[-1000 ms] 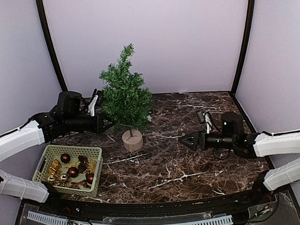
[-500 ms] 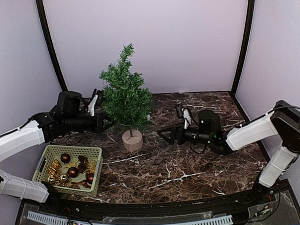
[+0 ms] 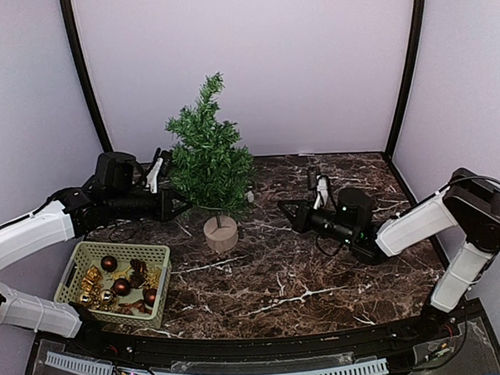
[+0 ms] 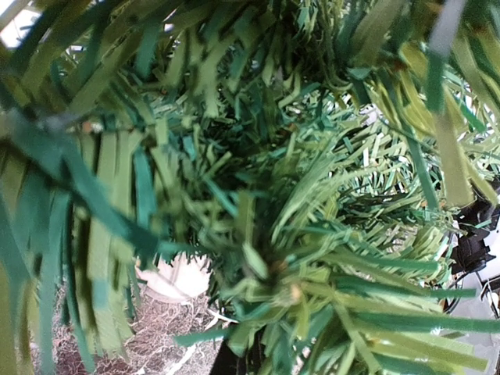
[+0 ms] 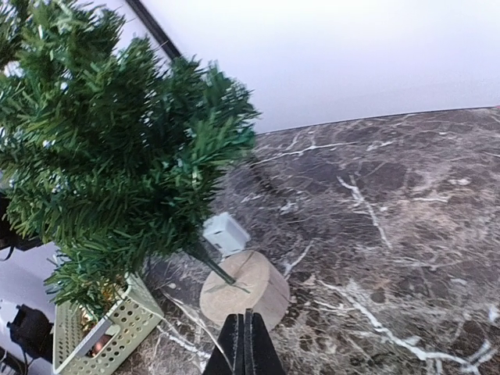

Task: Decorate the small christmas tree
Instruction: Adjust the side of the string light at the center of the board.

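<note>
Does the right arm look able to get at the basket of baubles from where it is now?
Probably not easily. The basket sits far left, and the tree on its wooden base stands between it and the right gripper, which is shut. The left arm is nearer.

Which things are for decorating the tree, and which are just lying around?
For the job: small christmas tree, green basket, red and gold baubles in it.
Just lying about: small white block beside the tree.
</note>
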Tool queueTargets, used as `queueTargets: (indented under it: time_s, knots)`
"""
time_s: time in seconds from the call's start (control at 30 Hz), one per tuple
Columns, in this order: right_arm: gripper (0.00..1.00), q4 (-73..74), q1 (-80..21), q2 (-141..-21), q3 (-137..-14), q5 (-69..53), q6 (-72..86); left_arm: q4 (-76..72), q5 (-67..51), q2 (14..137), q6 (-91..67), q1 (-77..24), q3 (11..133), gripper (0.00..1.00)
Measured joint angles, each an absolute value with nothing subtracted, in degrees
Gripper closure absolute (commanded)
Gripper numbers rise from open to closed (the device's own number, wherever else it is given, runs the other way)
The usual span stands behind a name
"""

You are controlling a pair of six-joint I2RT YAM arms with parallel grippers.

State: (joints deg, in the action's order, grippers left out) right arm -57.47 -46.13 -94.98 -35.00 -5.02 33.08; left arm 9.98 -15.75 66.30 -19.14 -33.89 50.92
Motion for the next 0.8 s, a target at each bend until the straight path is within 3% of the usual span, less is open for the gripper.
queueTargets:
  time_s: [0.37, 0.7, 0.8]
  knots:
    - [0.99, -56.3, -46.1, -87.7, -28.4, 15.3, 41.9, 9.9, -15.7, 66.0, -19.8, -33.8, 50.5, 1.00]
    - [0.92, -50.7, -46.2, -83.5, -27.4, 22.7, 45.1, 9.9, -15.5, 65.9, -19.9, -33.9, 50.3, 1.00]
    - [0.95, -49.0, -46.0, -79.7, -25.1, 23.9, 45.2, 9.9, -15.3, 65.6, -19.9, -33.8, 50.1, 1.00]
